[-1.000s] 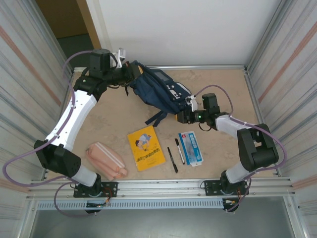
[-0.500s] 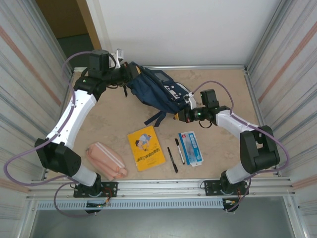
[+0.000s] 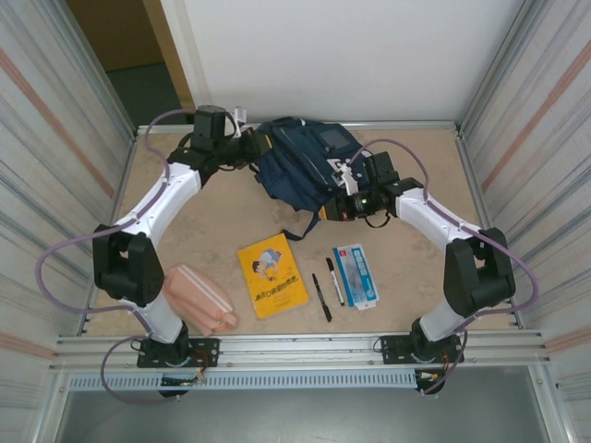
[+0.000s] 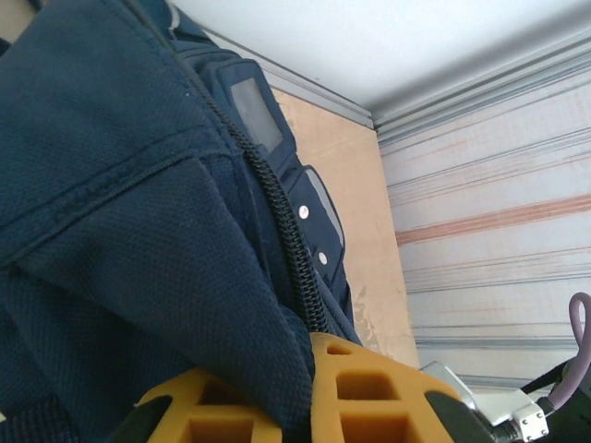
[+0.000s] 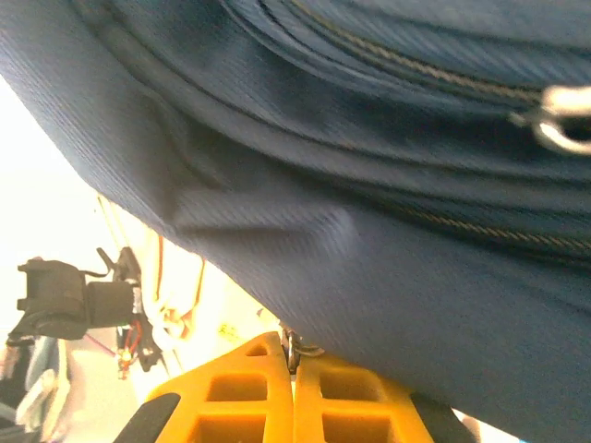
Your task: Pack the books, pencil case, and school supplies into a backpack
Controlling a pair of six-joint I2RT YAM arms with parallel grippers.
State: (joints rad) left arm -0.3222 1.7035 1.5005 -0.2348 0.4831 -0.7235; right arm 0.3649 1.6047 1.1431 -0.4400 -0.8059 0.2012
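From above, your backpack [image 3: 305,164] sits at the back of the desk [image 3: 212,221]. Your left fingers [image 3: 257,148] are on its left end and your right fingers [image 3: 337,205] are on its near edge. I think you hold it with both hands so the bag keeps in place while the top gets opened. The yellow book [image 3: 271,275], the pink pencil case [image 3: 199,298], the two pens [image 3: 327,288] and the blue-and-white box [image 3: 355,275] lie in a row near you, well apart from the bag and not yet packed. The desk is flat and pale brown, with ribbed metal walls on both sides and a white wall behind. In the left wrist view, your yellow pads [image 4: 369,397] pinch a fold of the blue cloth just beside the black zip [image 4: 286,231], so that hand is closed on the bag. Past it you can see bare desk and a grey wall with a reddish stripe. In the right wrist view, the pads [image 5: 240,392] are pressed tight together under the bag, with a small metal bit [image 5: 294,346] poking up between them. It may be a zip pull, but I cannot tell for sure.
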